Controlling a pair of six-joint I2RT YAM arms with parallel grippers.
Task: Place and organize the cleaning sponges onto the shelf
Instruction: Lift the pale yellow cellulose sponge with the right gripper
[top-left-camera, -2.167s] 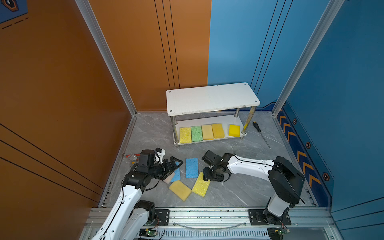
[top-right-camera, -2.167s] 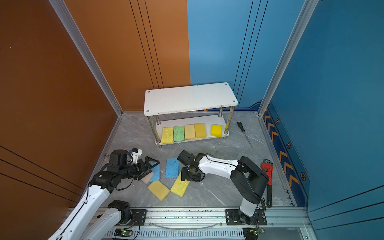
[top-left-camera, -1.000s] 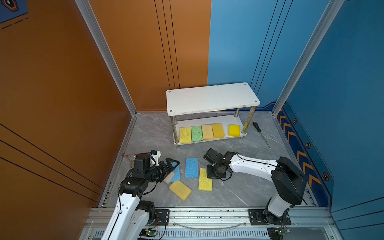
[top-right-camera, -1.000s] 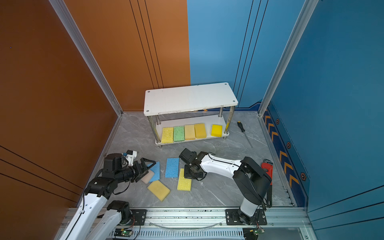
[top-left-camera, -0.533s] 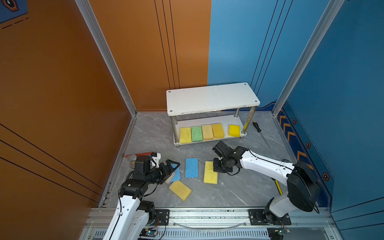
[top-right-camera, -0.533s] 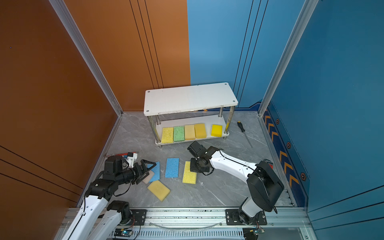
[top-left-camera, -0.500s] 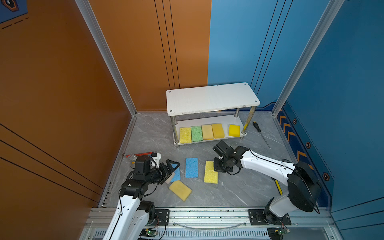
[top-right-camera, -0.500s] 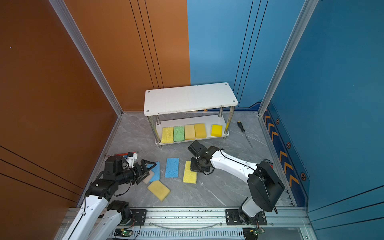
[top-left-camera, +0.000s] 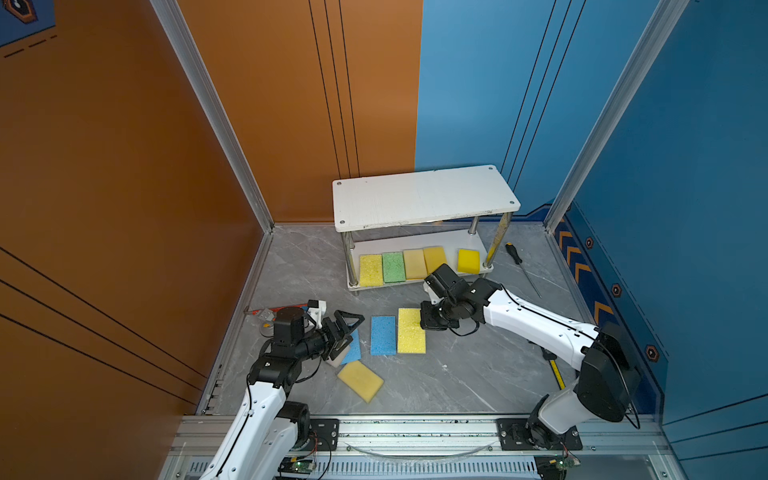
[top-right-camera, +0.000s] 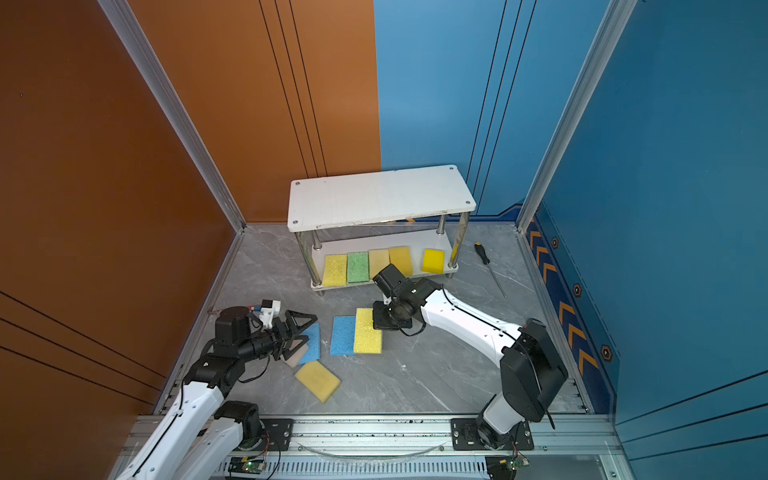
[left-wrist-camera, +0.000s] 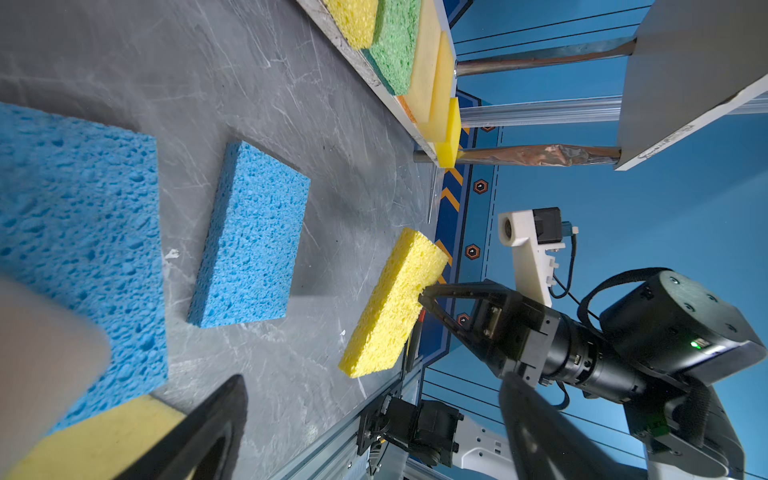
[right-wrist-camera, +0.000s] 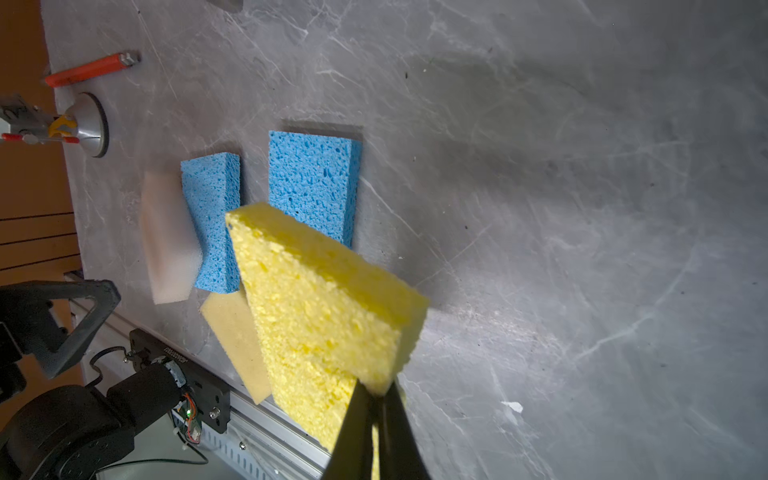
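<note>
The shelf (top-left-camera: 424, 197) stands at the back, its lower tier holding several sponges in a row: yellow (top-left-camera: 370, 270), green (top-left-camera: 393, 267), tan (top-left-camera: 414, 264) and two more yellow. My right gripper (top-left-camera: 428, 320) (right-wrist-camera: 374, 392) is shut on the edge of a yellow sponge (top-left-camera: 411, 330) (right-wrist-camera: 324, 299) (left-wrist-camera: 392, 307), held tilted well above the floor in front of the shelf. My left gripper (top-left-camera: 347, 336) (left-wrist-camera: 372, 380) hangs open over a blue sponge (top-left-camera: 353, 347) and a whitish-pink sponge (right-wrist-camera: 166, 241). Another blue sponge (top-left-camera: 382, 335) and a yellow sponge (top-left-camera: 360, 380) lie flat on the floor.
A screwdriver (top-left-camera: 519, 262) lies right of the shelf. An orange-handled tool (right-wrist-camera: 89, 68) and a round metal piece (right-wrist-camera: 89, 124) sit by the left wall. An aluminium rail (top-left-camera: 415, 428) runs along the front edge. Walls enclose the floor on three sides.
My right gripper has carried the yellow sponge away from the front rail toward the shelf, raising and tilting it. The left gripper has stayed open and has hardly moved from its place.
</note>
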